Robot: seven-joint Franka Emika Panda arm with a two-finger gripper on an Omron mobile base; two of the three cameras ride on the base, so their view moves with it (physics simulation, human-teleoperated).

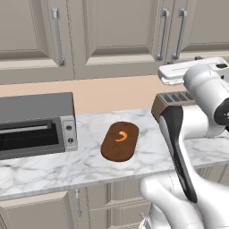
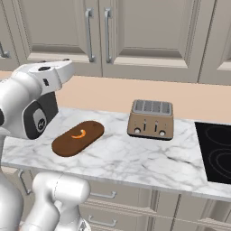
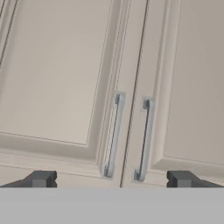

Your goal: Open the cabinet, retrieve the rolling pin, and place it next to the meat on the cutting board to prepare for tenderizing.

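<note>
Fingers [image 3: 40,178] spread wide, gripping nothing, facing shut cabinet [image 3: 65,74] doors. Handles [image 3: 113,135] upright, side by side. Cutting board [image 1: 120,141] angled diagonally, meat [image 1: 122,136] on top.

Even, soft light falls on everything I see, without glare. The dark brown oval wooden cutting board [image 1: 119,142] casts only a faint shadow beneath itself. Around it, edges look slightly soft and low-resolution.

White marble counter [image 2: 135,158], peach backsplash [image 2: 135,94], beige base cabinets [image 2: 117,198].
</note>
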